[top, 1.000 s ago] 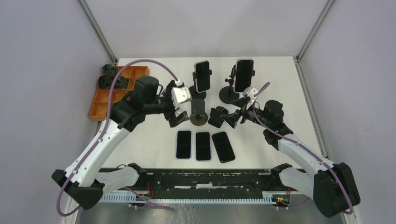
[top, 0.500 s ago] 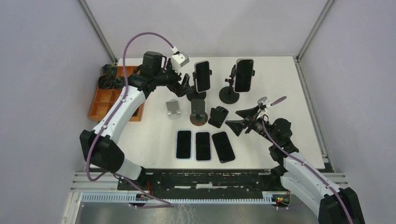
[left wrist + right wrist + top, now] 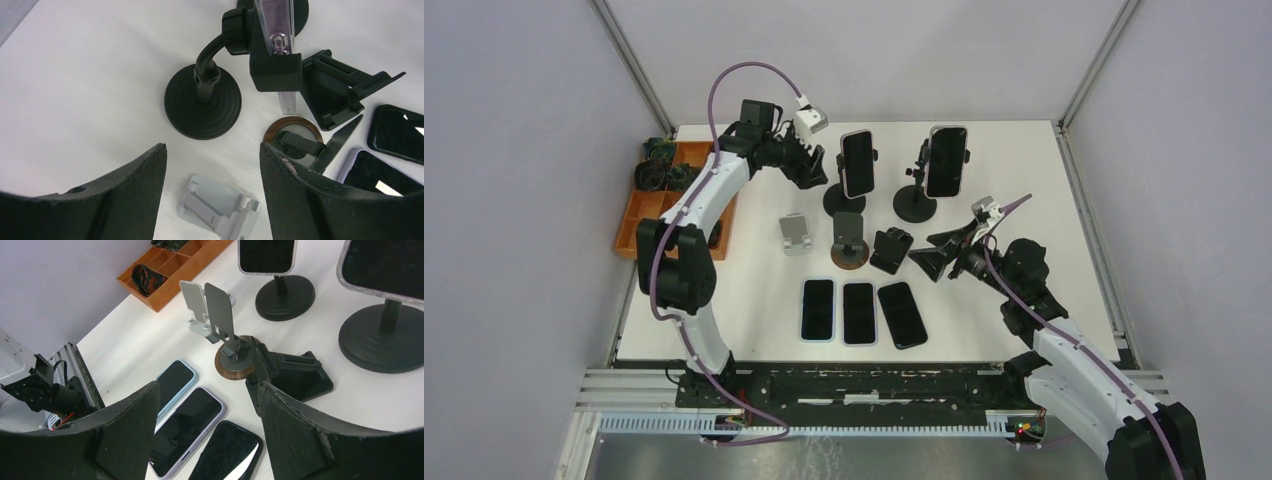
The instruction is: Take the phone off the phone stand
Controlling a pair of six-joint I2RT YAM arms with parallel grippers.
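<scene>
The left tool is at the far side of the desk. Its two fingers are spread wide with nothing between them, so it is let go and not holding. The phone is just to the right of this tool, very near but not touching. I think the fingers are apart there so they can slide round the phone and pinch it.

The phone stands tall in the phone stand. A black clamp hugs its back. A bent neck goes down to a round black foot, so it cannot tip. From the left wrist, the phone shows edge-on, ahead of the fingers and a bit to the right.

The right tool is spread too and holds nothing. It is held fairly high, with the empty stands just in front of it. Maybe it waits to steady the foot.

The phone has a dark, blank screen and a pale rim, like a clear case. Another phone sits on its own stand beyond the right tool. Three phones lie flat on the desk.
</scene>
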